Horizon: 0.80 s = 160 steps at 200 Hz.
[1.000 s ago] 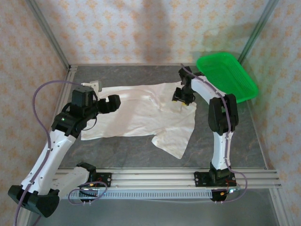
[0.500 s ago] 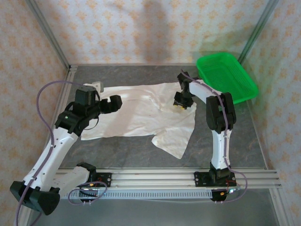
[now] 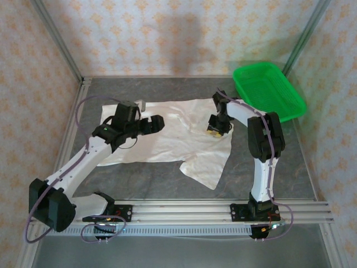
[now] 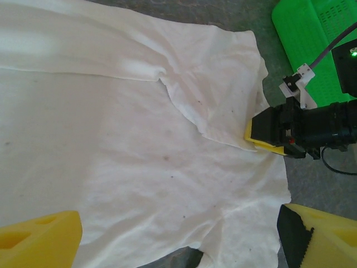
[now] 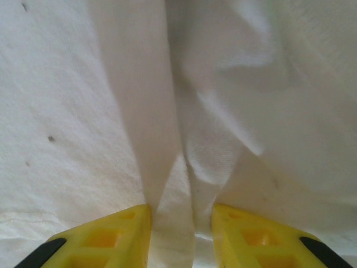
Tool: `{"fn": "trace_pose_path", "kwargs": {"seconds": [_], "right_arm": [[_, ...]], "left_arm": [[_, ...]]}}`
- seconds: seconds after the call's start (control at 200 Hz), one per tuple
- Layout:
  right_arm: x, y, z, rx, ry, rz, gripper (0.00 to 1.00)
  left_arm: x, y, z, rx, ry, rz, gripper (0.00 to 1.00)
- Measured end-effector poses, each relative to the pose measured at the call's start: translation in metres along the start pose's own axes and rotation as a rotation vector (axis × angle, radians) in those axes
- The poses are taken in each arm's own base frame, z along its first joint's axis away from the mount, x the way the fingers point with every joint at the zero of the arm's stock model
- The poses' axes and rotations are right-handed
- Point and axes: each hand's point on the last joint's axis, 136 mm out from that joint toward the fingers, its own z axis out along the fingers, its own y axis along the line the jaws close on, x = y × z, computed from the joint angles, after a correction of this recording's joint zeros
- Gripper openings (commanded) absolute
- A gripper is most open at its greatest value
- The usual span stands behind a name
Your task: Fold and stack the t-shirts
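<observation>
Yellow-fingered right gripper point(image 5: 181, 223): part open around a raised ridge of white cloth. The cloth lies between the two fingers, not yet pinched.
Grip site: right-hand part of the t-shirt point(image 3: 167, 137), just inside its right edge and toward the far side. From the left wrist camera, the lower yellow finger lies against the cloth where a folded flap ends.
Left gripper point(image 4: 178, 240): jaws spread wide, one finger at each lower corner of its own camera view, with nothing between them but the cloth below. It is held over the left-centre of the garment; it is clear of the cloth.
T-shirt: one white garment, spread mostly flat on the grey table point(image 3: 145, 181) between the two arms. A diagonal fold crosses its upper middle, a loose flap trails toward the near edge, and a few small dark specks mark the fabric.
Green basket point(image 3: 295, 99): plastic, set at the far right corner of the table, near the shirt's far right corner. Its slotted floor is in plain sight from above.
Surroundings: patterned walls on three sides, and a metal rail along the near edge carrying both arm bases.
</observation>
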Motion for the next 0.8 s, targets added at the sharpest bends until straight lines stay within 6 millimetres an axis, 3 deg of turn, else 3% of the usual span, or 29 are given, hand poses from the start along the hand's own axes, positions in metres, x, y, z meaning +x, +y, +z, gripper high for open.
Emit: {"fn": "trace_pose_path", "kwargs": {"seconds": [0.345,0.405,0.61,0.801], "right_arm": [[0.019,0.002,-0.003,-0.075,0.025,0.064,0.38],[0.017,0.006,-0.004,-0.092,0.020,0.073,0.33],[0.011,0.014,-0.007,-0.126,0.005,0.102,0.00],[-0.014,0.026,-0.026,-0.174,-0.058,0.112,0.00]], "left_arm": [[0.007,-0.018,0.044,0.064,0.043,-0.063,0.90],[0.010,-0.018,0.052,0.066,0.057,-0.074,0.90],[0.013,-0.023,0.075,0.081,0.093,-0.115,0.89],[0.012,-0.037,0.093,0.105,0.121,-0.144,0.89]]}}
